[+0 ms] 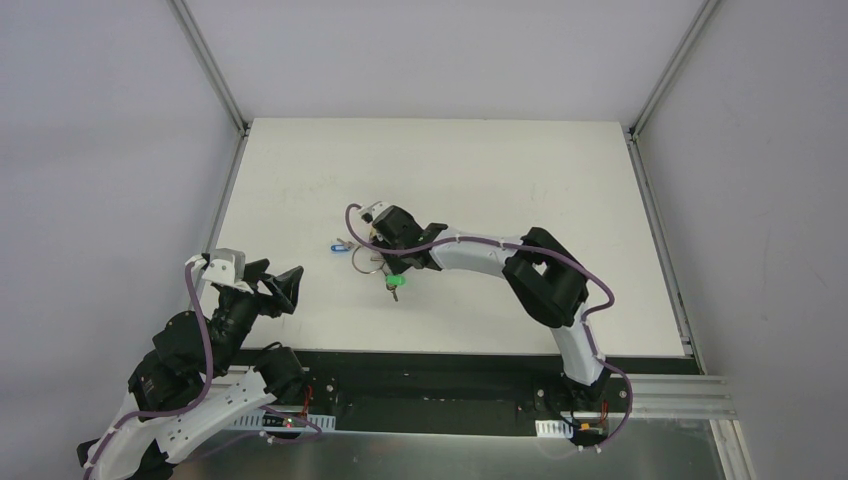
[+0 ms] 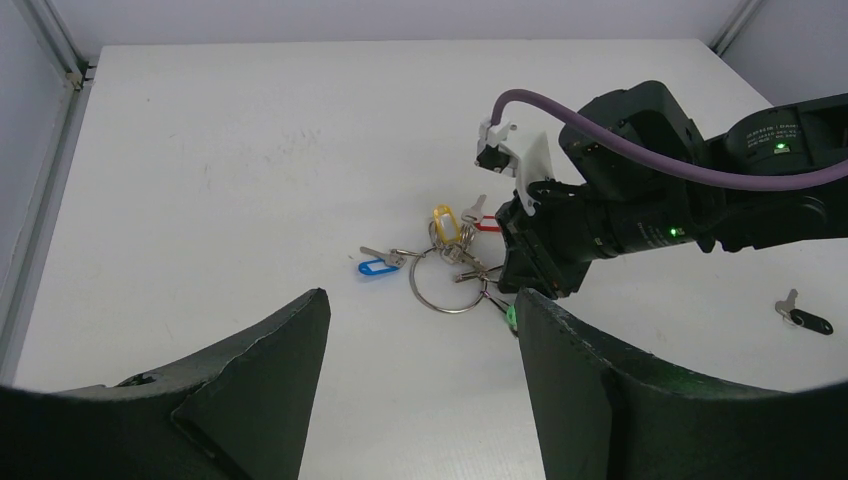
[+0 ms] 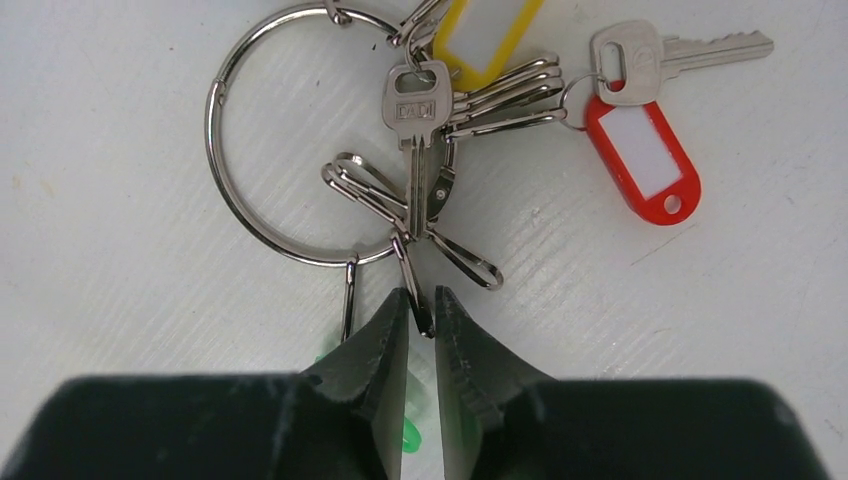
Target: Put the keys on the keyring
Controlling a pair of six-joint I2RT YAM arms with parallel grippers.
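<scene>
The large keyring (image 3: pixel 232 170) lies on the white table with several metal clips, a bare silver key, and yellow, red and blue tags on it. My right gripper (image 3: pixel 421 306) is down at the ring's right edge. Its jaws are almost closed, with the end of one metal clip (image 3: pixel 417 300) between the tips. The green-headed key (image 3: pixel 408 436) lies under the fingers, mostly hidden; it also shows in the top view (image 1: pixel 396 285). The black-headed key (image 2: pixel 803 318) lies alone, far right in the left wrist view. My left gripper (image 1: pixel 272 284) is open and empty, well short of the ring.
The blue tag (image 2: pixel 372 267), yellow tag (image 2: pixel 444 222) and red tag (image 3: pixel 645 160) fan out around the ring. The right arm (image 1: pixel 500 255) stretches across the table's middle. Metal frame rails (image 1: pixel 232 120) run along the table's left and right edges.
</scene>
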